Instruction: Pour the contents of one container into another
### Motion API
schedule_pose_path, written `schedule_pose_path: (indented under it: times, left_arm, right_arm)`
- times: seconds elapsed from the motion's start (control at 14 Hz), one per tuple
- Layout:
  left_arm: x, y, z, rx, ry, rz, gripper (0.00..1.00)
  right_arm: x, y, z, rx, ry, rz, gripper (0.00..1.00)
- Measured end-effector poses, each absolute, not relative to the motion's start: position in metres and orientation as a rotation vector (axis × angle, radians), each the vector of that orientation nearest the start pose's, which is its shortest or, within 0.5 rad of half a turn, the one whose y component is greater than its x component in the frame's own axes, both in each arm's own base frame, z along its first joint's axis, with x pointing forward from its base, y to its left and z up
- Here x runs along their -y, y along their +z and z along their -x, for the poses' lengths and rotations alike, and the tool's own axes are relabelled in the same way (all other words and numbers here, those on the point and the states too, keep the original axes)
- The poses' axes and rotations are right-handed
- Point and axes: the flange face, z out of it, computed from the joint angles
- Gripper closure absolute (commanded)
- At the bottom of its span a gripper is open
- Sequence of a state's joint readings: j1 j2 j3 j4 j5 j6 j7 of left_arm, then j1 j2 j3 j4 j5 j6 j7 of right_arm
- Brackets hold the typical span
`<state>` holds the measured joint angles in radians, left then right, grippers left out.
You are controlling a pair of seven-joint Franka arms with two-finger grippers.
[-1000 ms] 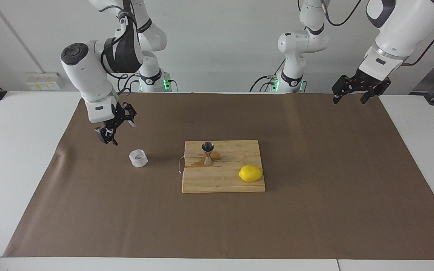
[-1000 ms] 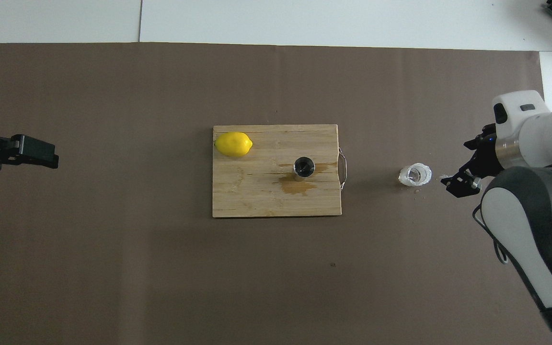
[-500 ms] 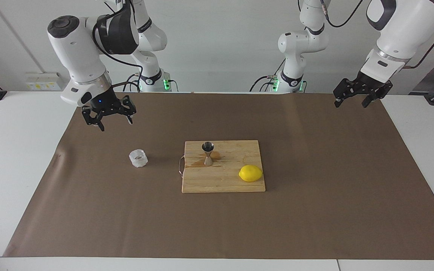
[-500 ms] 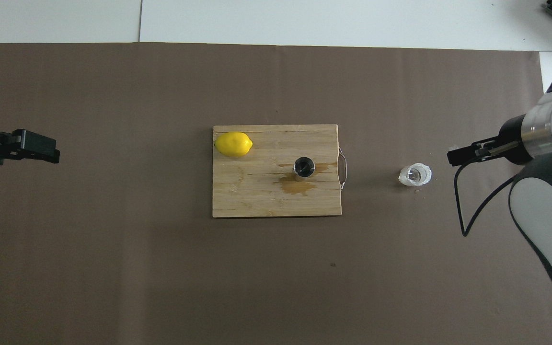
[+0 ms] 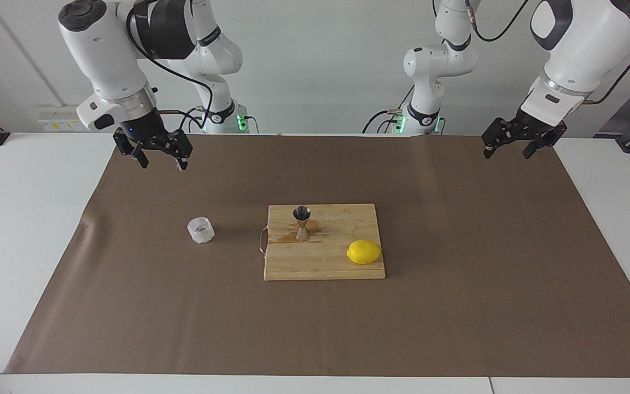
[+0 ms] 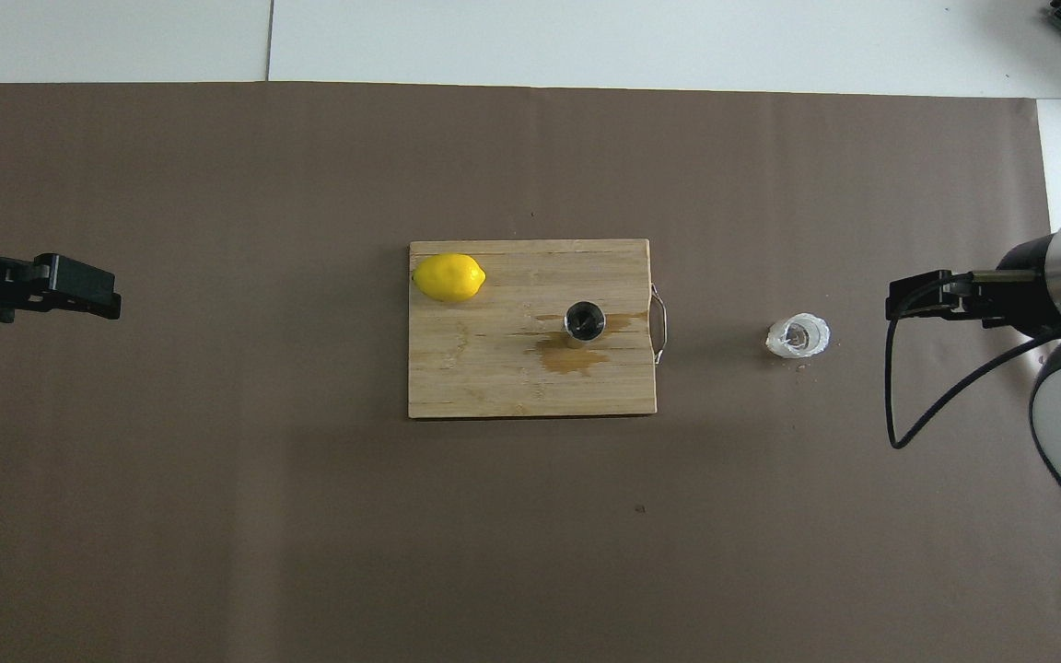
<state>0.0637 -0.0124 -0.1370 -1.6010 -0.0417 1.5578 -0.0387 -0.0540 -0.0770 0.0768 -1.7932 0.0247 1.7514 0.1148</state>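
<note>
The squat frosted glass cup (image 5: 200, 230) (image 6: 798, 337) stands upright on the brown mat, toward the right arm's end of the table. On the wooden board (image 5: 326, 265) (image 6: 484, 382) stands the steel jigger (image 5: 302, 222) (image 6: 585, 322), also upright. A wet brown stain (image 6: 569, 355) spreads beside its foot. My right gripper (image 5: 163, 164) (image 6: 903, 307) hangs open and empty high over the mat, well clear of the cup. At the other end, the left gripper (image 5: 507, 154) (image 6: 98, 293) waits open and empty over the mat's edge.
A yellow lemon (image 5: 363, 252) (image 6: 448, 276) lies on the board's corner farther from the robots, toward the left arm's end. The board has a wire handle (image 6: 659, 322) on the side facing the cup. The brown mat (image 5: 457, 317) covers most of the white table.
My right gripper has risen from low beside the glass cup and drawn back from it, turning at the wrist. The left gripper has shifted only slightly. Cup and jigger have not moved.
</note>
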Motion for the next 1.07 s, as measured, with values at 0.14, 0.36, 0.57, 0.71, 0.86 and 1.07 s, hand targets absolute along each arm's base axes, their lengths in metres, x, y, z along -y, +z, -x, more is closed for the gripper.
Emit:
schedule_pose_path:
  times: [0.14,0.36,0.57,0.71,0.86,1.07]
  left_arm:
    - [0.042,0.617,-0.547,-0.044,0.049,3.179,0.00]
    - [0.043,0.622,-0.543,-0.056,0.046,3.155,0.00]
    - [0.045,0.636,-0.537,-0.059,0.021,3.153,0.00]
    - [0.045,0.639,-0.536,-0.026,0.014,3.158,0.00]
    - [0.046,0.639,-0.536,0.015,0.015,3.159,0.00]
    - [0.048,0.639,-0.535,0.014,0.015,3.159,0.00]
  right_arm:
    - [-0.014,0.581,-0.540,-0.143,-0.046,3.143,0.00]
    - [-0.015,0.591,-0.538,-0.106,-0.023,3.170,0.00]
    - [-0.011,0.600,-0.540,-0.110,0.002,3.170,0.00]
    - [-0.011,0.597,-0.541,-0.109,0.013,3.170,0.00]
    - [-0.012,0.596,-0.542,-0.108,0.016,3.170,0.00]
    - [-0.012,0.596,-0.542,-0.108,0.016,3.170,0.00]
